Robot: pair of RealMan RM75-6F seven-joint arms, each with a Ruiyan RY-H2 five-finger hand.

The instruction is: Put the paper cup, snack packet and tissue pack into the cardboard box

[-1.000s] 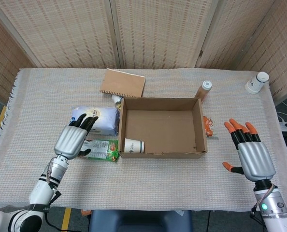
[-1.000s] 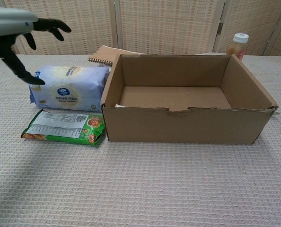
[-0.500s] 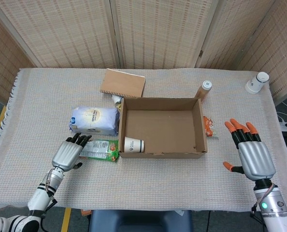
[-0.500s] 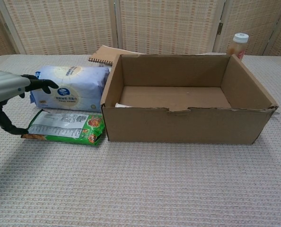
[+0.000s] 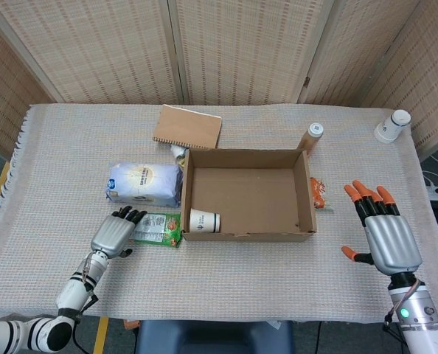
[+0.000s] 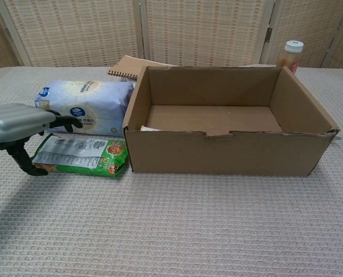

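Observation:
The cardboard box point(image 5: 304, 193) point(image 6: 229, 154) stands open at mid-table. A white paper cup point(image 5: 204, 221) lies on its side in the box's near left corner. The green snack packet point(image 5: 158, 228) point(image 6: 82, 155) lies flat just left of the box. Behind it rests the pale blue tissue pack point(image 5: 144, 183) point(image 6: 89, 105). My left hand point(image 5: 114, 235) point(image 6: 18, 121) hovers low over the packet's left end, fingers apart and holding nothing; whether it touches the packet is unclear. My right hand point(image 5: 383, 233) stays open above the table, right of the box.
A brown spiral notebook point(image 5: 187, 127) lies behind the box. A capped bottle point(image 5: 312, 136) point(image 6: 289, 53) stands at the box's far right corner, an orange wrapper point(image 5: 318, 192) beside its right wall, and a white bottle point(image 5: 392, 125) near the table's far right edge.
My left hand has come down and back from over the tissue pack to the snack packet's left end. The right hand has not moved.

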